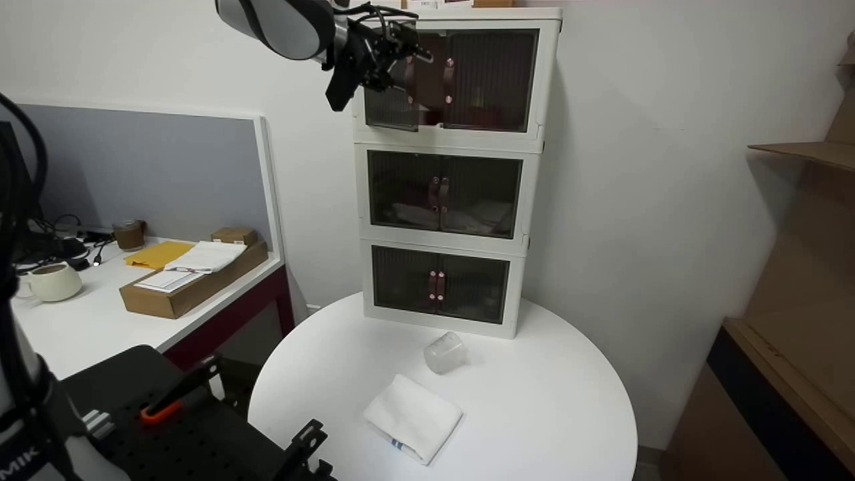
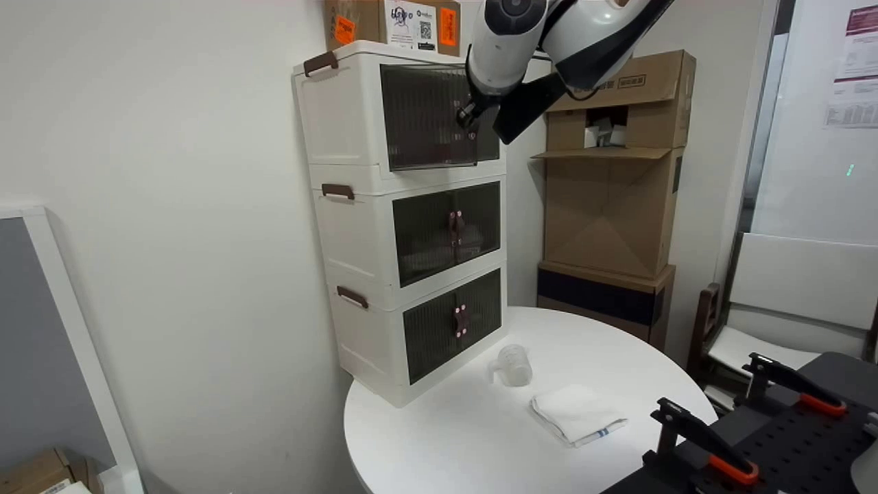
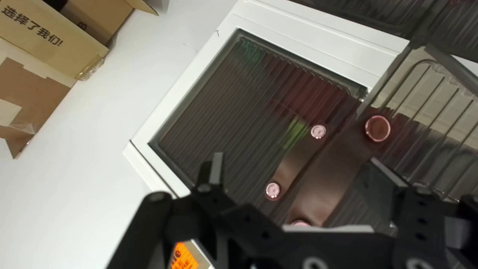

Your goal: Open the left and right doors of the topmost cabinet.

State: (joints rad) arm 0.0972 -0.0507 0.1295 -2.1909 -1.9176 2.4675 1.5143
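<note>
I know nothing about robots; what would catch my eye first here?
Probably the tall, three-tier white stack on the round table. At its top cabinet, an open mechanical hand hovers by the left door, which stands ajar. On the table below, a clear cup lies on its side near a folded cloth.

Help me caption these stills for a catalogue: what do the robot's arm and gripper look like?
The arm has smooth, rounded white segments with black sections; pale lettering low on it reads MIK, cut off at the picture's edge. The gripper is black and angular, with grey strips on its fingertips and curved black cables close by.
</note>
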